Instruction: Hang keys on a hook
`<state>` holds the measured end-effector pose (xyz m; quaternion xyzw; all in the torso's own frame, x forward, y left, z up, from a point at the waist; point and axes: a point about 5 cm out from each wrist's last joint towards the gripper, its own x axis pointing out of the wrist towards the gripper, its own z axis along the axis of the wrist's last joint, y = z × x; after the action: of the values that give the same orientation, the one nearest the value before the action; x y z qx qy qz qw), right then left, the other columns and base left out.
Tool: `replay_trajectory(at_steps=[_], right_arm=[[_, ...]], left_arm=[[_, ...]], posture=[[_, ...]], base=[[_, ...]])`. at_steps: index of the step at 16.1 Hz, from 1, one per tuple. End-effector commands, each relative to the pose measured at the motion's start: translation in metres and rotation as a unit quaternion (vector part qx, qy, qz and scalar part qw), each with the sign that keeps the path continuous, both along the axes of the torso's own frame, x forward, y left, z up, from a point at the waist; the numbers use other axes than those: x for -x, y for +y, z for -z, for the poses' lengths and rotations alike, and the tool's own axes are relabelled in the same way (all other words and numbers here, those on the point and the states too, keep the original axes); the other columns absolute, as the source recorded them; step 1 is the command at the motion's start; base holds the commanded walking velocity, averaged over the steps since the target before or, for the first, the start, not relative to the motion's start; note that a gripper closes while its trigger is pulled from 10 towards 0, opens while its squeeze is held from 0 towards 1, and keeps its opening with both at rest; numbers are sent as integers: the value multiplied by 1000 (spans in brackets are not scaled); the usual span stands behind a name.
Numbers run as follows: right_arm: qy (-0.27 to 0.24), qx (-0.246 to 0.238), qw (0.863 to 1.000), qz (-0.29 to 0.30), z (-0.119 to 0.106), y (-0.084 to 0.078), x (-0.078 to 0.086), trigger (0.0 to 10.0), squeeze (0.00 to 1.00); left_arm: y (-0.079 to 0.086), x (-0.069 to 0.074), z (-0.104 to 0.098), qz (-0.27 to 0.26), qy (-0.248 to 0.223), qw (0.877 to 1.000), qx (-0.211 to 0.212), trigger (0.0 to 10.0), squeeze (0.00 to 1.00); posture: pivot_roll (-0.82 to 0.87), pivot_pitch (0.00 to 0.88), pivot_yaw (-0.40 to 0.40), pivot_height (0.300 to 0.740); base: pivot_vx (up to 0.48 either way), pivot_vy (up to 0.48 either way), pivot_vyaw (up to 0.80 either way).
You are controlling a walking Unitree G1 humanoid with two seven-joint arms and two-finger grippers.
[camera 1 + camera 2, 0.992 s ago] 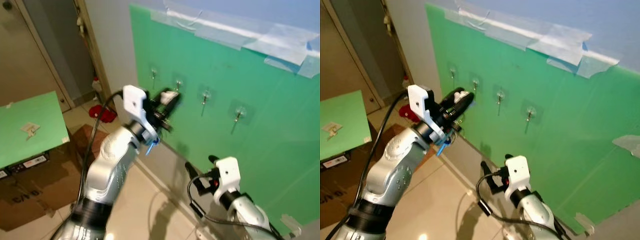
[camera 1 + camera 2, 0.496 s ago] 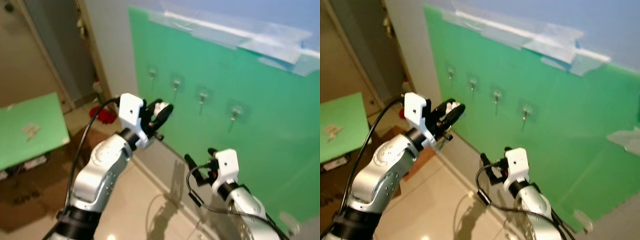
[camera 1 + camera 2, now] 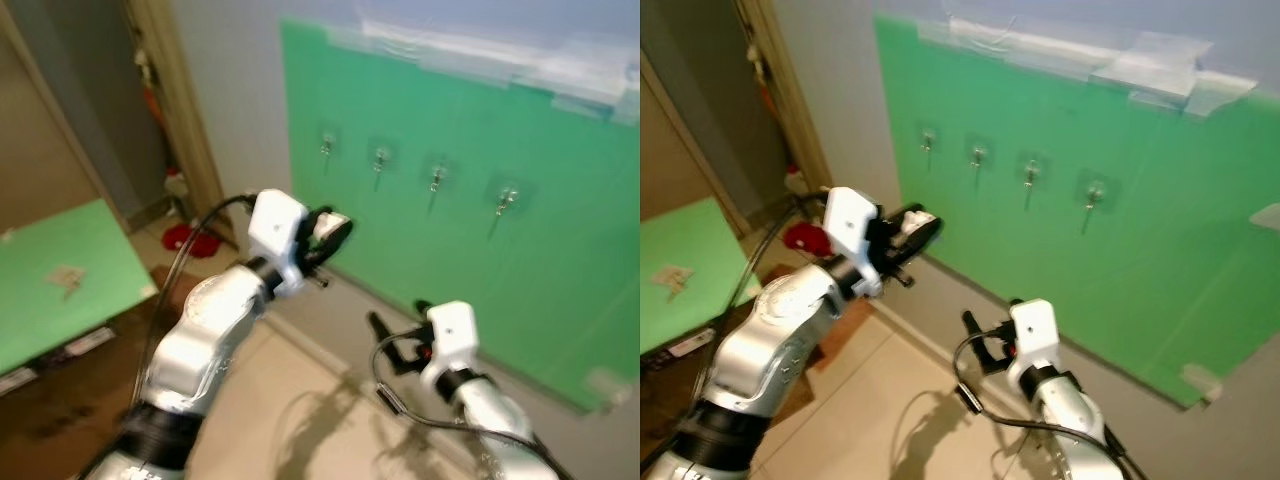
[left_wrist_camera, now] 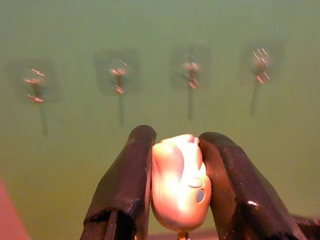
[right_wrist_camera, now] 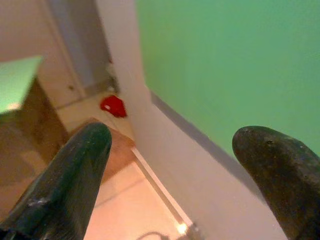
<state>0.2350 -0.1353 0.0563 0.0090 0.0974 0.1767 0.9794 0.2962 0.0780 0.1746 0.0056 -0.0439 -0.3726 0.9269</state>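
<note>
The left gripper [image 4: 176,180] is up in the air and squeezes a pale key fob [image 4: 178,182] tight between its two black fingers [image 4: 123,190], a little way in front of the green board [image 3: 560,270]. Four small hooks [image 3: 1030,172] sit in a row on that board, farther off. The right gripper [image 5: 165,175] is lower and to the right, with its fingers spread wide and holding nothing.

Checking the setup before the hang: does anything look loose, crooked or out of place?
The green sheet on the wall is held by rough, wrinkled tape along its top edge. The four hooks sit in an even row. The left gripper holds the keys' pale fob squarely.
</note>
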Motion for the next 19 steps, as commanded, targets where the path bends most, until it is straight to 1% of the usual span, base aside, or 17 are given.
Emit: replay_trajectory(at_steps=[1, 3, 7, 9, 10, 11, 13, 15, 16, 19], right_arm=[[-4, -5, 1000, 0, -2, 4, -3, 10000, 0], [-2, -4, 1000, 2, -1, 4, -1, 10000, 0], [-2, -3, 1000, 8, 0, 2, 0, 10000, 0], [-9, -3, 1000, 16, 0, 2, 1, 10000, 0], [-10, -6, 1000, 19, 0, 2, 1, 10000, 0], [-12, -6, 1000, 18, -1, 2, 1, 10000, 0], [-14, -5, 1000, 16, -2, 4, 0, 10000, 0], [-15, -5, 1000, 15, -2, 4, 0, 10000, 0], [-15, -4, 1000, 14, -1, 4, 2, 10000, 0], [-18, -4, 1000, 14, -2, 5, 1, 10000, 0]], left_arm=[[8, -7, 1, -12, -10, 1000, -23, 0, 0], [8, -9, 3, -15, -11, 999, -32, 0, 0], [11, -13, 7, -25, -11, 999, -32, 0, 0], [13, -17, 7, -37, -22, 998, -42, 0, 0], [13, -17, 6, -35, -25, 998, -44, 0, 0], [9, -18, 6, -18, -28, 998, -52, 0, 0], [6, -19, 5, -6, -30, 998, -53, 0, 0], [5, -19, 4, 0, -33, 998, -55, 0, 0], [0, -18, 2, 18, -48, 997, -59, 0, 0], [-5, -16, 1, 37, -53, 996, -56, 0, 0]], posture=[[-133, 0, 85, 740], [-135, 0, 88, 740], [-143, 0, 93, 740], [-142, 0, 94, 740], [-142, 0, 94, 740], [-138, 0, 93, 740], [-139, 0, 94, 740], [-140, 0, 93, 740], [-140, 0, 92, 740], [-140, 0, 91, 740]], base=[[0, 480, -700], [0, 474, -706], [0, 436, -705], [0, 0, -713], [0, 0, -719], [0, 0, 0], [148, 0, 0], [454, 0, 0], [480, 0, 0], [480, 0, 0]])
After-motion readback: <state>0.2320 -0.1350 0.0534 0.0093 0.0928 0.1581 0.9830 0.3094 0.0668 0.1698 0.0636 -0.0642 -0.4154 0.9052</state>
